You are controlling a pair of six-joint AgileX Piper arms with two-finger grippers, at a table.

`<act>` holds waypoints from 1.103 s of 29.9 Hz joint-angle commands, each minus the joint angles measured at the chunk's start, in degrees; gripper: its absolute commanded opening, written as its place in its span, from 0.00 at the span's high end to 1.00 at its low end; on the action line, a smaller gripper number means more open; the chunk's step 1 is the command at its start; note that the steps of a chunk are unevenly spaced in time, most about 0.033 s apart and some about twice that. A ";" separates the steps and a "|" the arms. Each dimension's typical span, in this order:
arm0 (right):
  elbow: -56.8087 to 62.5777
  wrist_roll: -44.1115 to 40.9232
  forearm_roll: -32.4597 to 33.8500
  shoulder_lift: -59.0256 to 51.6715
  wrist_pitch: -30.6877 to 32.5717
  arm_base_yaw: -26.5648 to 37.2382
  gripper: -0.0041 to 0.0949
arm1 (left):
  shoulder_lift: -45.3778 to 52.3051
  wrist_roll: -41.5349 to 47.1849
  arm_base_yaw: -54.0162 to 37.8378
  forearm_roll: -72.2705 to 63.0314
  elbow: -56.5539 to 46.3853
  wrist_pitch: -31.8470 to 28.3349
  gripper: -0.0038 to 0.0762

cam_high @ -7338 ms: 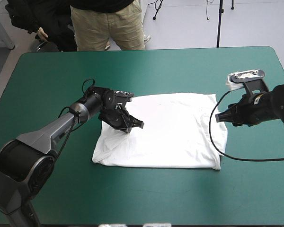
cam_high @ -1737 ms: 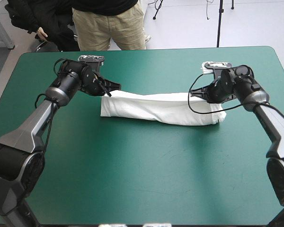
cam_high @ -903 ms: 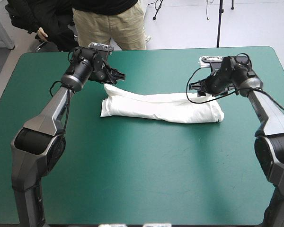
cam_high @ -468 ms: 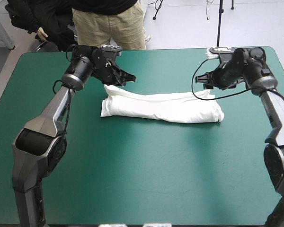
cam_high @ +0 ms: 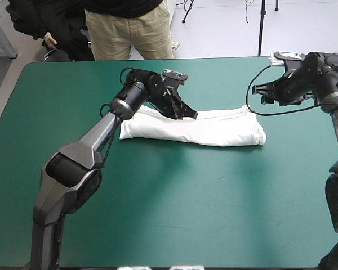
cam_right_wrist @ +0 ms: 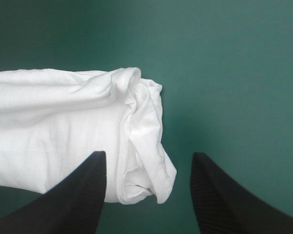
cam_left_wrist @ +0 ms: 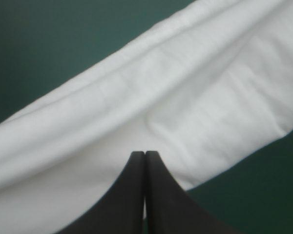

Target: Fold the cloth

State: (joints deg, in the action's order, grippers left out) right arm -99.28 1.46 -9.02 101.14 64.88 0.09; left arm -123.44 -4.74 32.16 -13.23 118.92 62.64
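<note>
The white T-shirt (cam_high: 214, 130) lies on the teal-green cover as a long folded strip running left to right. My left gripper (cam_high: 190, 115) is shut, its tips low over the strip's far edge, left of the middle. In the left wrist view the fingers (cam_left_wrist: 145, 155) meet in one point over the white cloth (cam_left_wrist: 185, 97), and nothing shows between them. My right gripper (cam_high: 262, 93) is open and raised, beyond the strip's right end. The right wrist view has that bunched end (cam_right_wrist: 136, 126) below and between the spread fingers (cam_right_wrist: 149, 154), apart from them.
Bare teal-green cover (cam_high: 186, 197) spreads from the strip to the table's near edge and on both sides. The far edge (cam_high: 214, 57) runs a short way behind both grippers.
The left gripper has let go of the strip's far left corner, moved right along the far edge and shut. The right gripper has moved lower and to the right, staying open.
</note>
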 commanded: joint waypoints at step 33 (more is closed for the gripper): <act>6.79 15.50 -17.81 9.48 -1.71 4.40 0.33 | -5.25 -1.19 2.64 -4.42 1.66 -3.71 0.97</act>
State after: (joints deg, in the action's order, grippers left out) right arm -91.28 15.97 -24.18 112.41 63.31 4.01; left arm -131.96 -6.03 34.53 -15.37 119.21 58.18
